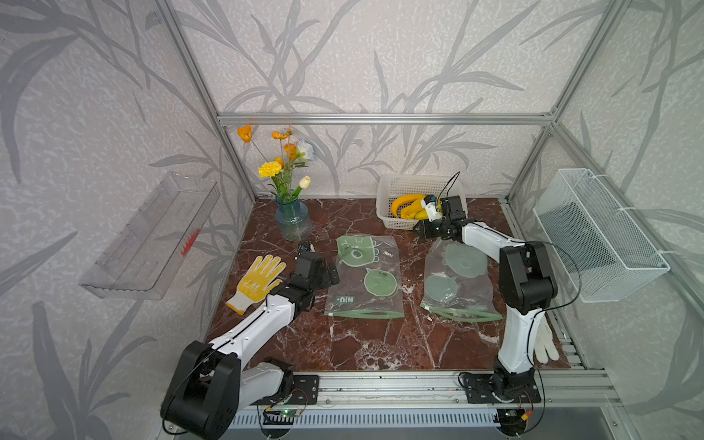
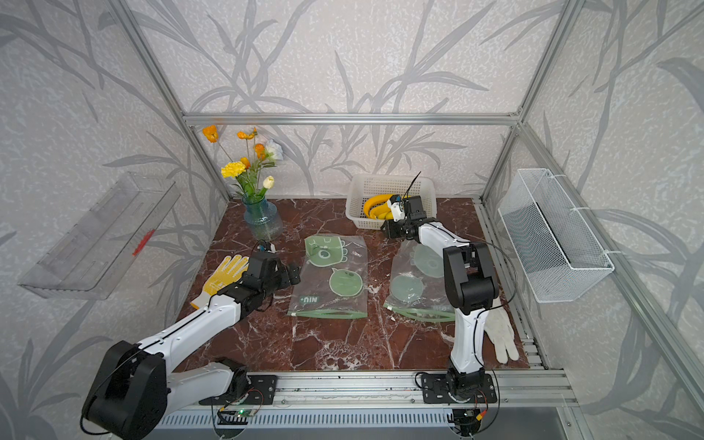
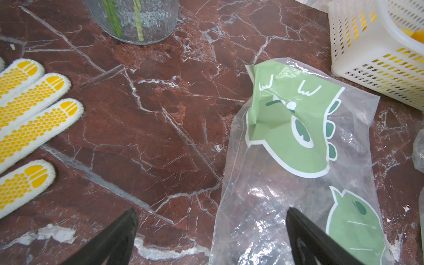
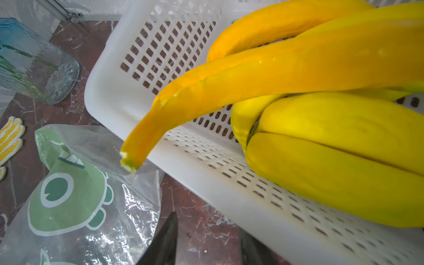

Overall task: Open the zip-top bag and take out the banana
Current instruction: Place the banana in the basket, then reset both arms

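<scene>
Two clear zip-top bags with green cartoon prints lie flat on the marble table, a left bag (image 1: pixel 365 278) (image 2: pixel 331 278) (image 3: pixel 298 137) and a right bag (image 1: pixel 457 282) (image 2: pixel 415 282). Their green zip strips face the front. No banana shows inside either. Yellow bananas (image 1: pixel 407 207) (image 2: pixel 377 207) (image 4: pixel 332 160) lie in a white basket (image 1: pixel 415 183) (image 2: pixel 381 183) (image 4: pixel 137 46); one long banana (image 4: pixel 275 68) pokes its stem over the rim. My left gripper (image 1: pixel 335 275) (image 2: pixel 294 272) (image 3: pixel 211 211) is open at the left bag's edge. My right gripper (image 1: pixel 418 228) (image 2: pixel 384 230) (image 4: pixel 206 224) is open and empty, just before the basket's front wall.
A blue glass vase (image 1: pixel 292 221) with flowers stands at the back left. A yellow-dotted glove (image 1: pixel 259 280) lies left of my left gripper, a white glove (image 1: pixel 546 343) at the front right. A wire basket (image 1: pixel 598 232) and a clear shelf (image 1: pixel 152 236) hang on the side walls.
</scene>
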Motion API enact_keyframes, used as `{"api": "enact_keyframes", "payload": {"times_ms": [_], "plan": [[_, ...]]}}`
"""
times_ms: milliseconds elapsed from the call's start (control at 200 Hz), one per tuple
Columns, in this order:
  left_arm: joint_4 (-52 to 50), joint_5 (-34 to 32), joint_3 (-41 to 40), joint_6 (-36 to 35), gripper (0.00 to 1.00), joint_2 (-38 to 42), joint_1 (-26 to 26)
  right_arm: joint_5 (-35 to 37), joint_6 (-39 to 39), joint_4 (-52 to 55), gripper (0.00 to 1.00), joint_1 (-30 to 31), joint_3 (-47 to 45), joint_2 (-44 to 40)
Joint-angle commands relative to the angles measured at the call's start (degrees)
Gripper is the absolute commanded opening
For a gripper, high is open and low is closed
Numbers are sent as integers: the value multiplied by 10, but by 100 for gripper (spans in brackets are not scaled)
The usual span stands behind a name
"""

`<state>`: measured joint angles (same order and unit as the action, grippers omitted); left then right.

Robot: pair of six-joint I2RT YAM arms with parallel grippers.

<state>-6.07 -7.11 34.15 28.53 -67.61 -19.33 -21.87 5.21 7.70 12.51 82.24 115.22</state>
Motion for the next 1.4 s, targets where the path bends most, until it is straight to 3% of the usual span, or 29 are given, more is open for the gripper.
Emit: {"api": "enact_keyframes", "payload": {"times_ms": [0, 200, 340, 495, 585, 810, 915, 1100, 1244, 1339, 1399], "plan": [[-17, -7, 20, 1, 99, -1, -1, -24, 17, -31, 50, -7, -16, -36], [-26, -20, 22, -6, 99, 2, -2, -66, 44, -92, 51, -7, -110, -131], [-22, -31, 21, -22, 99, -3, -2, -82, 39, -98, 66, 3, -180, -230], [-33, -79, 26, -64, 99, 14, -3, 38, -69, -83, 77, 42, -291, -351], [-43, -117, 28, -86, 99, 34, -3, 143, -67, -117, 81, 37, -376, -420], [11, -186, -5, -182, 99, 59, -3, 235, -129, -197, 85, 13, -534, -524], [105, -216, -48, -249, 99, 65, -3, 246, -120, -303, 85, -12, -607, -525], [358, -172, -154, -350, 99, 41, 18, 285, -96, -469, 86, -29, -646, -437], [415, -162, -141, -347, 99, -36, 55, 276, -120, -496, 87, -30, -606, -362], [471, -126, -129, -352, 99, -96, 84, 287, -118, -588, 87, -33, -612, -282], [487, -154, -113, -349, 99, -130, 94, 292, -121, -691, 87, -33, -631, -238]]}}
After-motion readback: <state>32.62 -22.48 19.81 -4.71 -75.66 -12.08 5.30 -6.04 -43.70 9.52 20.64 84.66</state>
